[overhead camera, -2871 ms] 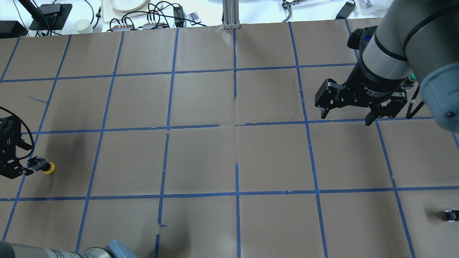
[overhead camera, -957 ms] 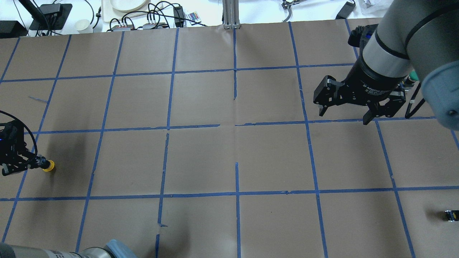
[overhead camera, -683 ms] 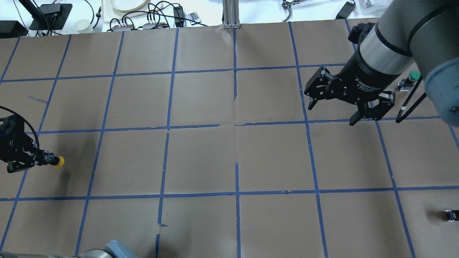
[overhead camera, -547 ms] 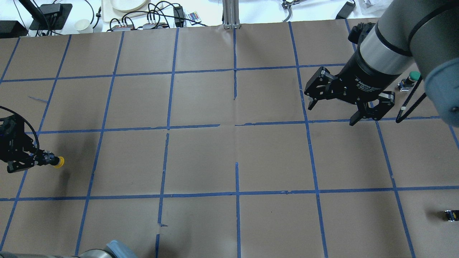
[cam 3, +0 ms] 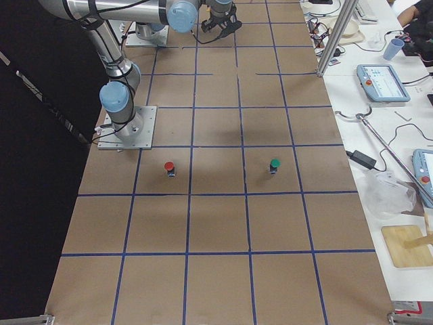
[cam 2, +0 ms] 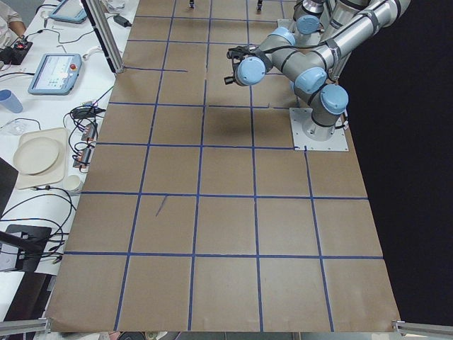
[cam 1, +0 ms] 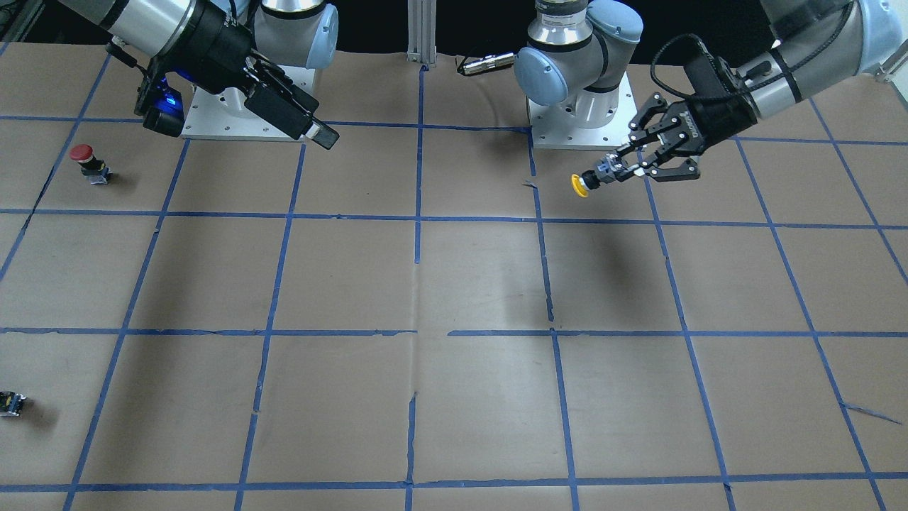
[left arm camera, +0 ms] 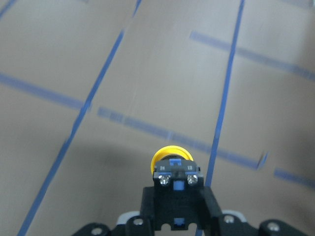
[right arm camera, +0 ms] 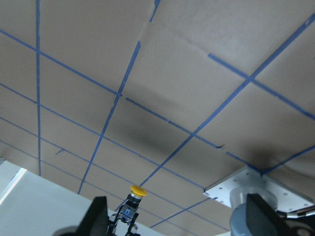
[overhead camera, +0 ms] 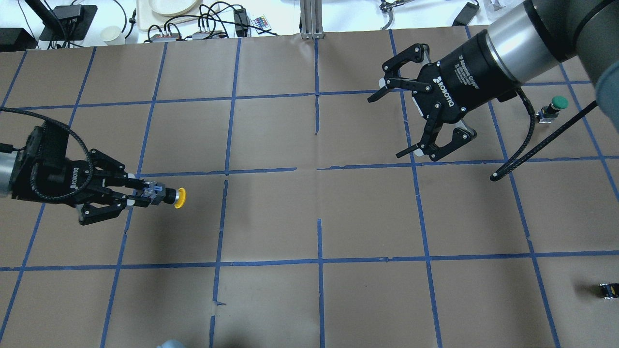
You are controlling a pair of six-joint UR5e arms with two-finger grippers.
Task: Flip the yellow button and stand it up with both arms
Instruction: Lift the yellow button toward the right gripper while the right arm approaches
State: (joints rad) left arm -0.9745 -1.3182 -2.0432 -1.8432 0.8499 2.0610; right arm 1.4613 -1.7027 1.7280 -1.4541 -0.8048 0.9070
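Yellow button (overhead camera: 179, 198), in the air over the left half of the table (overhead camera: 271, 217), is pinched by its body in the left gripper (overhead camera: 145, 195), jaws narrow; the right gripper (overhead camera: 384, 128) gapes wide toward the far-right corner.

fingers (left arm camera: 150, 209) clamp yellow button (left arm camera: 171, 160) above paper

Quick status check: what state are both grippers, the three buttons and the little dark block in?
left gripper: shut on the yellow button
yellow button: held clear of the table, tilted, cap pointing away from the gripper
right gripper: open, empty, in the air
red button: upright on the table, untouched
green button: upright on the table, untouched
small dark block: on the table, too small to read its orientation
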